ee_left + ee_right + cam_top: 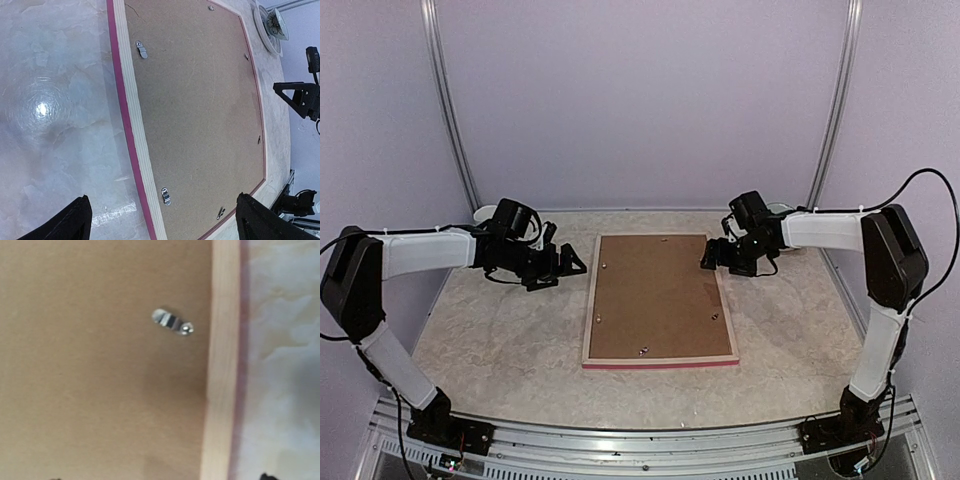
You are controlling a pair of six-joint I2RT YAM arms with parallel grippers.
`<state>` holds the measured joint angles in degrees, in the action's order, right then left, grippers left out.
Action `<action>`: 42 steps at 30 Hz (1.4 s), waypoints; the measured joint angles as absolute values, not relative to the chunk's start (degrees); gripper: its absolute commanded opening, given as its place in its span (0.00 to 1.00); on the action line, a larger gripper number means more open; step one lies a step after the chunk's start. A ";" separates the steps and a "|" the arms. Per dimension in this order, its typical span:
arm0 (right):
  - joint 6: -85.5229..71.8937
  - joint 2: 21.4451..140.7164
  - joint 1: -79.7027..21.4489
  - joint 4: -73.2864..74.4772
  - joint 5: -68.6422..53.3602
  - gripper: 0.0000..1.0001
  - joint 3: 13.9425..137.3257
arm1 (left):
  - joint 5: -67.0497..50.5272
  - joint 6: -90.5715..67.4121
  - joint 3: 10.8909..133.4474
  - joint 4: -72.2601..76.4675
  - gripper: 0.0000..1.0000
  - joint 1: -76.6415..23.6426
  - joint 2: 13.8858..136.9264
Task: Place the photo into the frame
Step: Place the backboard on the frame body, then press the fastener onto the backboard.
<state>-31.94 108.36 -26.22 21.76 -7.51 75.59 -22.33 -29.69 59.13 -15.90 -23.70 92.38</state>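
Your frame [660, 361] lies face down, backing board [658, 295] in it — you can't see the photo. Left gripper [563, 268] gapes empty; right gripper [709, 261], tips nearly cut off, parted, empty.

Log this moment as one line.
pink-edged pale-wood rectangular frame: face down, brown backing board in | left end effector: open, beside frame | right end effector: open, at right rail | photo: unseen

Right wrist view: soft focus throughout; the right pincer [710, 260] appears there only as dark fingertips [265, 476] clipped by the lower edge. Left wrist view: left pincer [575, 265] fingers [62, 224] cropped below; frame [136, 142] near corner cut off. Frame front faces the counter [500, 350], unseen.
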 measured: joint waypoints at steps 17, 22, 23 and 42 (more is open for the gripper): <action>-25.76 104.86 -28.36 22.26 -2.76 0.75 71.00 | -12.95 -29.17 59.22 -19.27 0.99 -31.18 95.35; -24.64 103.96 -29.28 22.81 -1.98 0.72 68.60 | -11.66 -28.73 59.24 -20.34 0.98 -32.53 98.28; -24.40 103.79 -29.67 23.00 -1.74 0.71 68.34 | -11.51 -28.64 59.24 -20.58 0.97 -32.86 98.72; -23.18 101.08 -32.21 23.20 0.25 0.63 63.70 | -10.57 -26.92 59.57 -21.45 0.82 -34.37 102.41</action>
